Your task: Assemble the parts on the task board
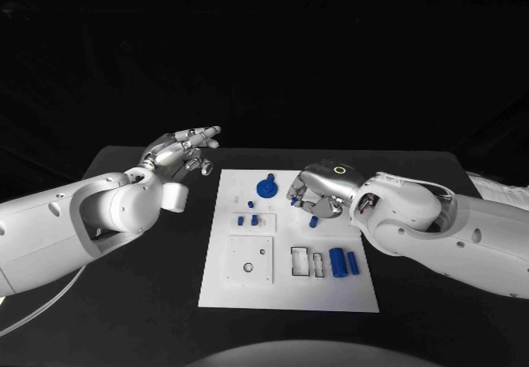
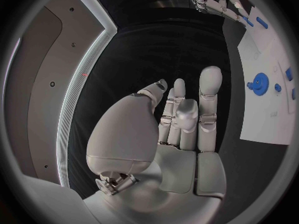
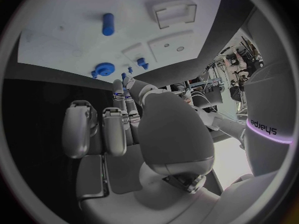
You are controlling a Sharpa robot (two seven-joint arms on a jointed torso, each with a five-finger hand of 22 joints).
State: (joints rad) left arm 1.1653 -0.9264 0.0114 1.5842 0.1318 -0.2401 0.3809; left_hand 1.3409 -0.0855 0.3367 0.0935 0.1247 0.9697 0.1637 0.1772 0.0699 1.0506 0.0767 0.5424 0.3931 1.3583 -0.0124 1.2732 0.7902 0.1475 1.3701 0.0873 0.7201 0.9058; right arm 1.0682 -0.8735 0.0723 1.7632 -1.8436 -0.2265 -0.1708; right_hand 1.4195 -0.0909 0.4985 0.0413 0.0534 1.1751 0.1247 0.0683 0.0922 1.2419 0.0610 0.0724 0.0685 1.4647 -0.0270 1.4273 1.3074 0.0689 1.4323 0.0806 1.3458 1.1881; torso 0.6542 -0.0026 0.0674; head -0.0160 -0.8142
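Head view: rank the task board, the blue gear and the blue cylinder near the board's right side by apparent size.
1. Task board, by far the largest.
2. Blue gear.
3. Blue cylinder.
The gear and the cylinder look close in size, so their order is unsure.

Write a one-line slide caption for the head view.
Right robot hand works over the white task board near a blue gear; left robot hand hovers open beside it.

We read a single piece of lettering: the word "sharpa", in dark letters on the robot's white body (image 3: pixel 269 127), just above a glowing violet band there, seen in the right wrist view. It appears upside down. We find no legible text on the task board (image 1: pixel 289 287) or the parts.
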